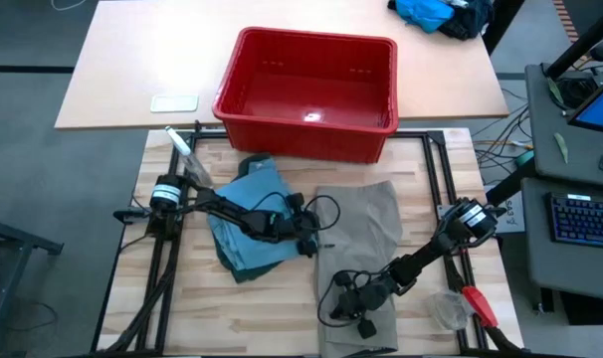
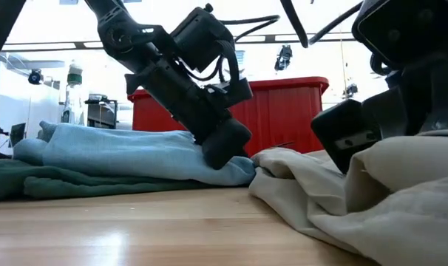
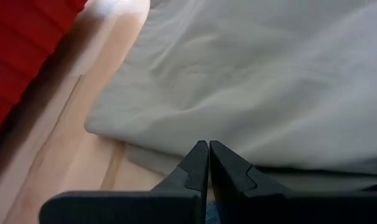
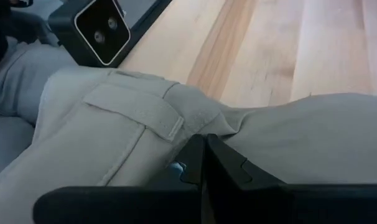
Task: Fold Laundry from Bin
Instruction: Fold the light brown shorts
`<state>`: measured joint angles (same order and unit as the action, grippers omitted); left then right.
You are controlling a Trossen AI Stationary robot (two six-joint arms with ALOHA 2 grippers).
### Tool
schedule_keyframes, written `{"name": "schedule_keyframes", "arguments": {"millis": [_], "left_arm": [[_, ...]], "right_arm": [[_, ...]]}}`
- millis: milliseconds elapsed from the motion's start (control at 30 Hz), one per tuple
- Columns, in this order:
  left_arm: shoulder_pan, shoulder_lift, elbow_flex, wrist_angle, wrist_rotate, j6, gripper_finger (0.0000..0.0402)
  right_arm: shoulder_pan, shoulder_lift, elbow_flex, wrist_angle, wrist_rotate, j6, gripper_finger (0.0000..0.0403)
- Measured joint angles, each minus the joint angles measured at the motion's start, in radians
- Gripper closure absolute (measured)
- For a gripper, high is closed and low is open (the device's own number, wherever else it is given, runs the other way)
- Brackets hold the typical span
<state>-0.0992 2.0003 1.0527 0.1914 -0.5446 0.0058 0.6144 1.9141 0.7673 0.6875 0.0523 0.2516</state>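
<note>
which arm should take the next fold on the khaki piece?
Right, probably. The right gripper is already shut on the khaki piece at its near end. The left gripper sits closed at the blue garment's edge, beside the khaki.

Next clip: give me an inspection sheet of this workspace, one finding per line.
Surface: wooden table, bare patches visible.
Job's things: red bin empty at the far edge; blue-green garments stacked left; khaki garment spread right.
Clutter: white tool; red-handled tool.
Grippers: left gripper shut, at the stack's edge; right gripper shut on khaki garment.
Cables: loops along both arms.
Surroundings: keyboard, blue cloth heap.
</note>
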Motion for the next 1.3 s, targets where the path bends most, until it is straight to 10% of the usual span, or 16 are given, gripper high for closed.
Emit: {"name": "schedule_keyframes", "arguments": {"millis": [567,833,1300], "left_arm": [[-0.003,-0.132,-0.001,-0.001,-0.004,0.061,0.0401],[-0.194,-0.239,0.000,0.009,0.038,0.356,0.0401],[-0.450,-0.234,0.000,0.010,0.033,0.201,0.0401]], "right_arm": [[0.002,-0.371,0.000,-0.379,0.229,-0.087,0.0394],[0.067,-0.543,0.000,-0.577,0.390,-0.026,0.0394],[0.117,-0.404,0.351,-1.155,0.411,0.125,0.0394]]}}
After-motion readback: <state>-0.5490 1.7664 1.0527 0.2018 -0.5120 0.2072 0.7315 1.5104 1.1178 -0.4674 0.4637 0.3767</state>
